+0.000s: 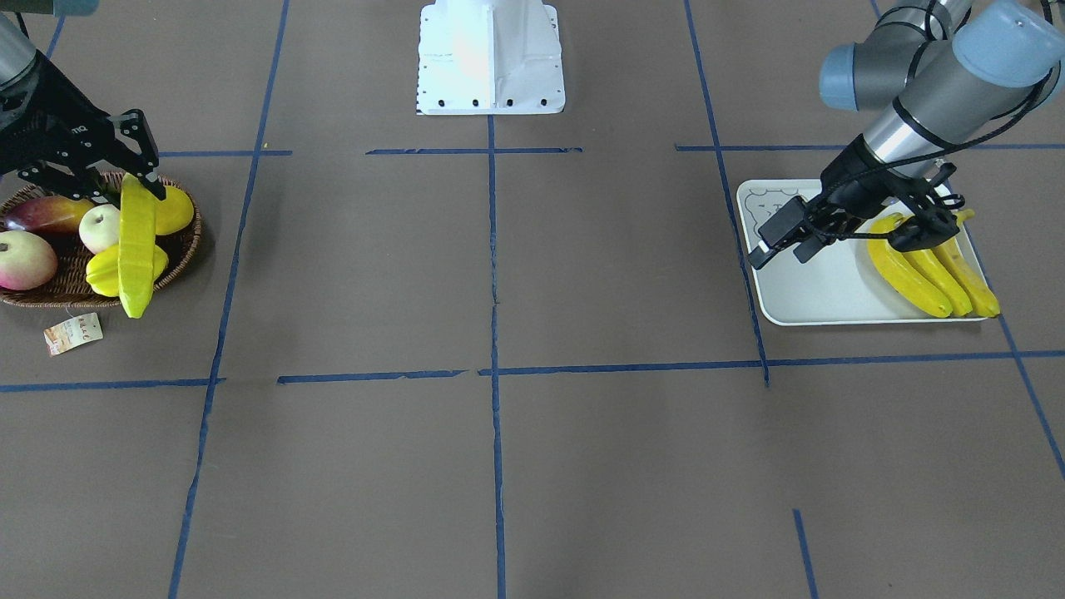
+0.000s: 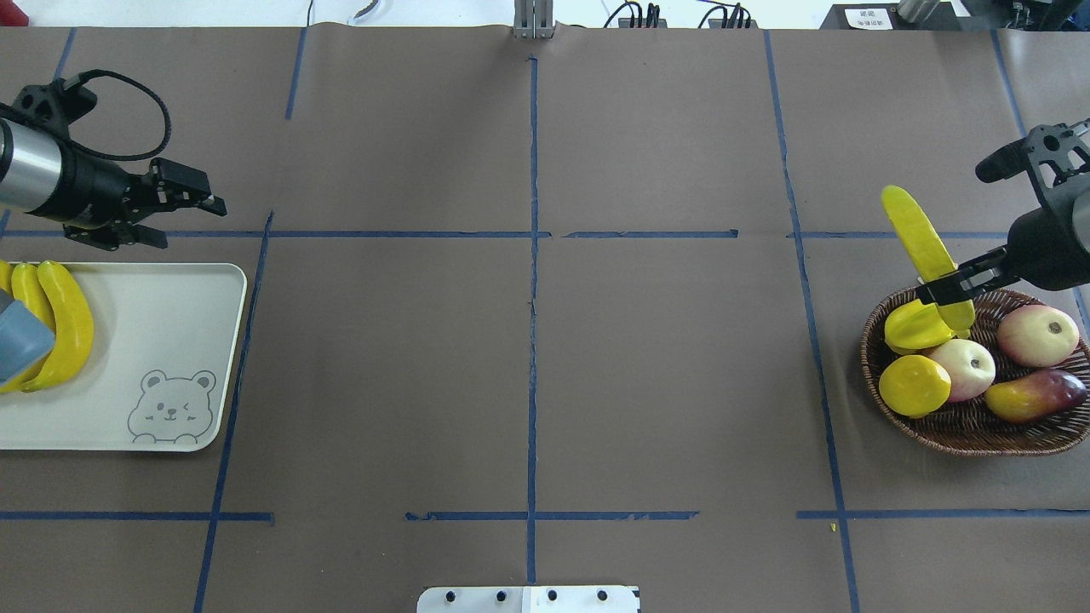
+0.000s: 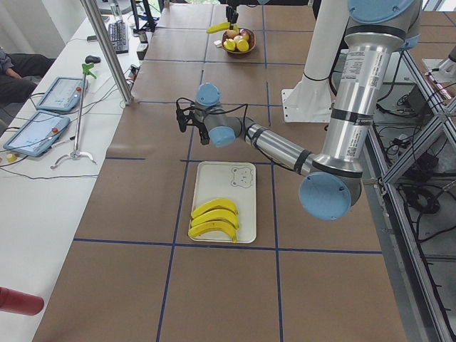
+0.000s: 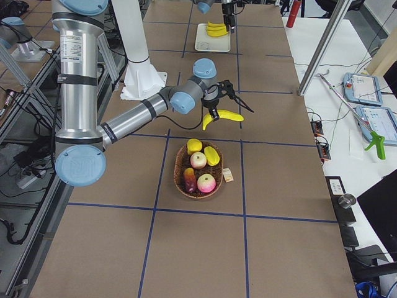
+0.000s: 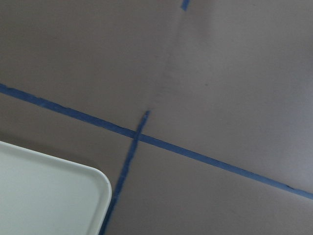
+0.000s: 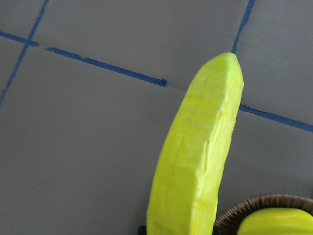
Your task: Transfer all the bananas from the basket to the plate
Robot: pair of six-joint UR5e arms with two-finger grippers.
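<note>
Three bananas [image 1: 923,279] lie side by side, touching one another, at the outer end of the plate [image 2: 145,340], the end away from the table's middle. The grey bear face is printed in the corner nearest the robot, toward the middle. One more banana [image 2: 915,230] is clamped near its lower end in the right jaws. It is lifted clear of the basket [image 2: 971,430] and tilted, with its free end pointing up and away from the robot. In the right side view it hangs in the air just beyond the basket's rim and touches none of the fruit below. Inside the basket sit a star fruit [image 2: 915,328], a lemon [image 2: 914,385], a pale apple [image 2: 966,368], a pink-and-cream apple [image 2: 1037,335] and a red-and-yellow mango [image 2: 1035,396]. A small paper tag [image 1: 73,333] lies on the table [image 2: 528,383] just beside the basket, on the operators' side. The left jaws are spread apart and empty, hovering above the plate's inner side with nothing between them. That arm's wrist camera looks down on one rounded plate corner and crossing lines of blue tape. Basket and plate stand well apart, at opposite ends of the table.
</note>
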